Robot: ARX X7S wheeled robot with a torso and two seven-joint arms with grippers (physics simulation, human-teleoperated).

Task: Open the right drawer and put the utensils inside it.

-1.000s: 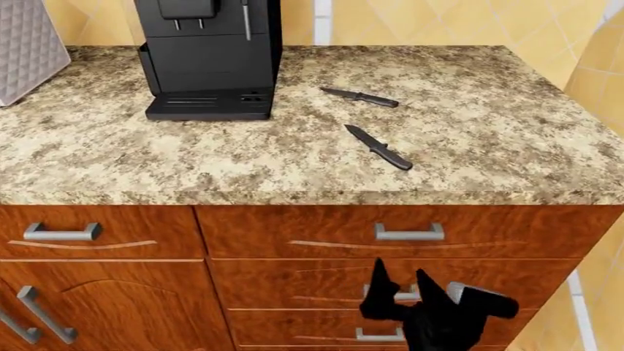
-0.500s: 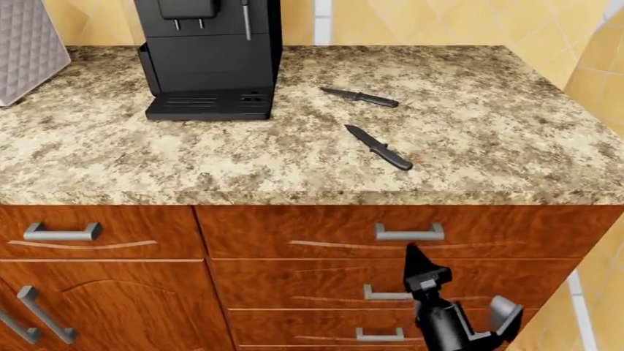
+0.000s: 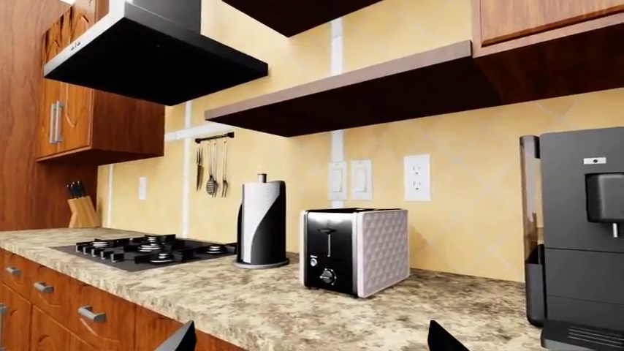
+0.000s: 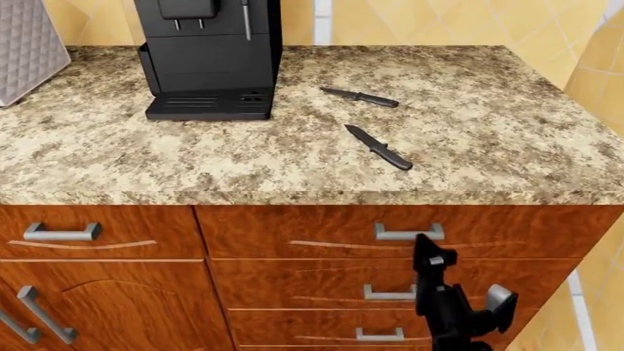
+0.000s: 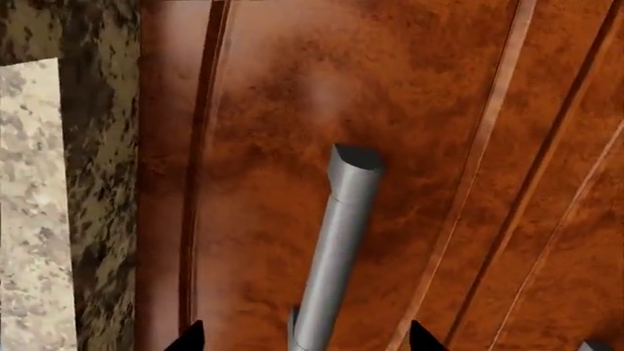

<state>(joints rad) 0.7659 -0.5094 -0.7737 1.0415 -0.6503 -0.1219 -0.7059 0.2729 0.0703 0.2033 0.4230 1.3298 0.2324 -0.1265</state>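
Right gripper (image 4: 429, 252) risen to drawer handle (image 5: 337, 248) | handle between fingers (image 5: 421, 338) | fingers apart

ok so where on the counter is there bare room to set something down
Widest bare granite: the front-left stretch between the black coffee machine, the quilted grey toaster and the counter's front edge. Another free patch lies right of the two black-handled knives, toward the yellow tiled wall. Crowded: mid-counter around those knives, close beside the machine's drip tray.
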